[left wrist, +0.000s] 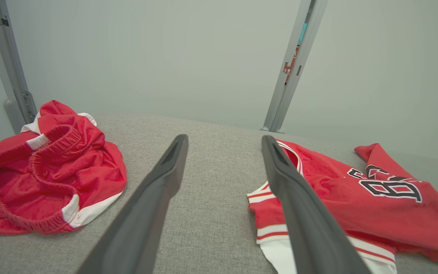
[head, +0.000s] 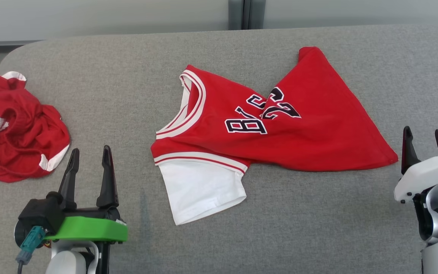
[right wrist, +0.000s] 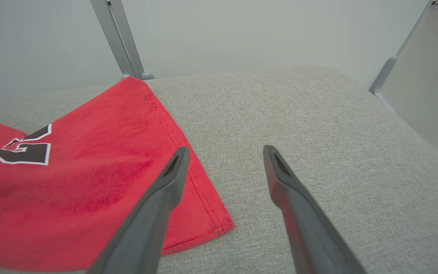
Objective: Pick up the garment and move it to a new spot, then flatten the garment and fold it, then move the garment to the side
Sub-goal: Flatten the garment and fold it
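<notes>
Grey woven padding [head: 299, 228] is what I've got under both arms right now. Closest to me, the left gripper [head: 91, 149] sits at the lower left with its two dark fingers spread wide and nothing between them, pointing at the bare fabric between the two red pieces. Over at the lower right edge, the right gripper [head: 422, 130] has its fingers apart too, and it's empty. On its wrist cam one finger lines up over the hem corner of the jersey [head: 310, 133], but I can't tell if it's actually touching.

Moving out, that jersey lies about mid-surface. The white sleeve [head: 203, 190] is nearest me, the red body is twisted so the black-and-white lettering bunches up, the white-trimmed collar faces left and the hem fans out to the right. Off to the left there's a crumpled pair of red shorts [head: 17, 129] with white trim, well apart from the jersey. Past the back edge are pale wall panels [head: 89, 15] with a grey metal post [head: 245, 13] between them.
</notes>
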Robot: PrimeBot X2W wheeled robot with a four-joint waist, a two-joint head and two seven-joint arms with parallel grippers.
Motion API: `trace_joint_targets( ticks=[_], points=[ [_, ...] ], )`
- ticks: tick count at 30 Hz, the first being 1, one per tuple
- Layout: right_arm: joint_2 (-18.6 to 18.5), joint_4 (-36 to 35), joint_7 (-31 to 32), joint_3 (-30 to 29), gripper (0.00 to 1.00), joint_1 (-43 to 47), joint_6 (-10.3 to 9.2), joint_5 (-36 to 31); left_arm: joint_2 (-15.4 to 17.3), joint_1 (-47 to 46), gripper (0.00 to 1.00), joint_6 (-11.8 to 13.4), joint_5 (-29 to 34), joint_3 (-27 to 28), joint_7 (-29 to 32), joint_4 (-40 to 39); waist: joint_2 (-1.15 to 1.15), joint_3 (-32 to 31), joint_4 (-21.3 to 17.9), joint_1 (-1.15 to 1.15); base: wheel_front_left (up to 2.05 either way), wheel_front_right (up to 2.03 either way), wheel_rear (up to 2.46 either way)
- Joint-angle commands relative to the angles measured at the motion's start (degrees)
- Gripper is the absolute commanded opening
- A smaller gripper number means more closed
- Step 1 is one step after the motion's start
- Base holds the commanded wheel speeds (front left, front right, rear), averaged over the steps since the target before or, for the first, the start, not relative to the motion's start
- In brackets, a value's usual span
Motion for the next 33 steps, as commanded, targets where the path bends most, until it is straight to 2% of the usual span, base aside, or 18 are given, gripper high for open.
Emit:
trace_joint_targets(
  ticks=[1,8,12,18,24,33],
  points=[
    [-0.03,-0.62,-0.90,0.08,1.00,1.43,-0.06,-0.36,0.14,0.86,1.00,-0.11,0.40,0.06,0.00,0.26,0.00,-1.05,-0.58,0.00,0.00,0.00,0.00],
    [0.23,-2.84,-7.29,3.55,1.00,5.57,-0.06,0.06,0.13,2.96,1.00,-0.11,0.68,1.04,0.00,0.45,0.00,-3.52,-1.63,0.00,0.00,0.00,0.00],
    [0.25,-3.88,-13.13,6.50,1.00,7.66,-0.06,0.31,0.13,4.77,1.00,-0.11,1.36,1.32,0.00,0.96,0.00,-5.32,-2.44,0.00,0.00,0.00,0.00],
    [0.22,-4.00,-17.40,9.91,1.00,9.75,-0.06,1.09,0.25,6.62,1.00,-0.11,1.67,1.15,0.00,2.11,0.00,-7.34,-3.51,0.00,0.00,0.00,0.00],
    [0.21,-3.20,-18.30,13.04,1.00,11.78,-0.06,1.74,0.31,8.09,1.00,-0.11,1.95,1.35,0.00,2.56,0.00,-9.22,-4.18,0.00,0.00,0.00,0.00],
    [-0.52,-2.34,-16.46,15.44,1.00,12.39,-0.06,3.78,0.21,8.93,1.00,-0.08,2.07,1.69,0.00,3.23,0.00,-10.32,-4.45,0.00,0.00,0.00,0.00]
  ],
)
